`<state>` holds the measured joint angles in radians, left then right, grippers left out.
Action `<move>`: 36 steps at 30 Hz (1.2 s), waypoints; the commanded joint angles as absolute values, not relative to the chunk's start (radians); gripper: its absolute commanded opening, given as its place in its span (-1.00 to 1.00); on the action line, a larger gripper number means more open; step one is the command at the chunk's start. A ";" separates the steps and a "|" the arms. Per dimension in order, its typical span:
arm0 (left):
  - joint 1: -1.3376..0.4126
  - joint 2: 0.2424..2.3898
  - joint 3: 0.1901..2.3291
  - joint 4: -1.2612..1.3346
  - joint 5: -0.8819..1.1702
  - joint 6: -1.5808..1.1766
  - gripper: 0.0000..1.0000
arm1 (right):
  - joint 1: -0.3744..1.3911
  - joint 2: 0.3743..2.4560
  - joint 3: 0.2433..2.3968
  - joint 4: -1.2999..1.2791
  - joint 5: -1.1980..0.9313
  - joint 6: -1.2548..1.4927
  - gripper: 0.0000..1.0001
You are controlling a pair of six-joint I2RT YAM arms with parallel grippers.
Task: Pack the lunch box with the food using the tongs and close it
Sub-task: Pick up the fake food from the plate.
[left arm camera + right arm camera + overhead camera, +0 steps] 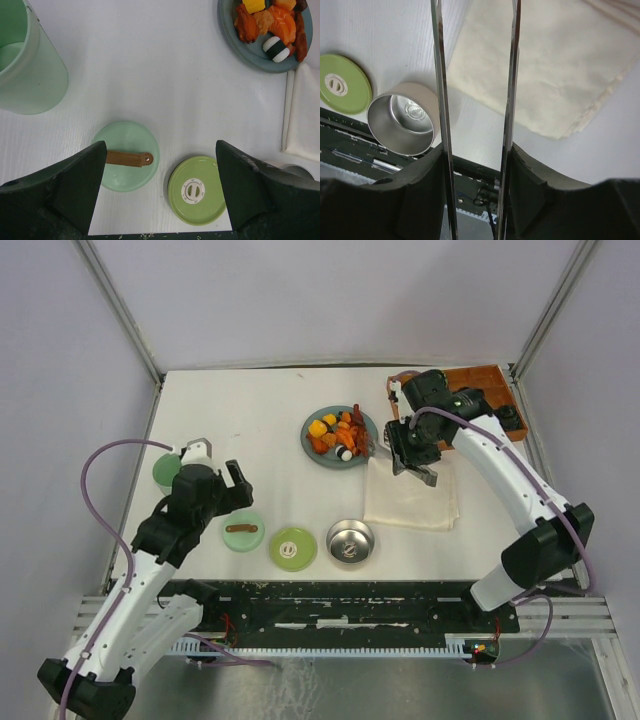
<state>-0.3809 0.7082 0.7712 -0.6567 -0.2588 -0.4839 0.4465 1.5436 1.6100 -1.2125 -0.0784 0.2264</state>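
My right gripper (476, 160) holds the tongs (439, 75); their two silver arms run up between the fingers, above the cream cloth (550, 65). From the top, this gripper (410, 455) hangs beside the grey-blue plate (312, 445) holding the food (340, 435). The lunch box stands open: mint canister (170, 470), its brown-handled lid (244, 530), lime lid (292, 548) and steel bowl (350, 540), empty. My left gripper (160, 150) is open over the two lids (127, 155) (196, 190), holding nothing, with the canister (25, 65) at its left.
A wooden tray (480, 400) sits at the back right corner behind the right arm. The cloth (415, 495) lies right of the plate. Metal frame posts rise at both back corners. The black table edge runs just below the bowl.
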 commanded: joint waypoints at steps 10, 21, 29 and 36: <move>-0.377 0.799 0.774 -0.613 -0.169 -0.482 0.92 | 0.448 1.836 1.865 -1.095 -0.014 0.297 0.07; -0.377 0.839 0.774 -0.607 -0.150 -0.473 0.92 | 0.440 2.115 2.203 -1.200 0.006 0.244 0.03; -0.377 0.860 0.776 -0.607 -0.140 -0.469 0.91 | 0.423 2.156 2.229 -1.213 0.019 0.222 0.02; -0.377 0.880 0.774 -0.594 -0.091 -0.457 0.91 | 0.413 2.180 2.229 -1.216 -0.010 0.203 0.00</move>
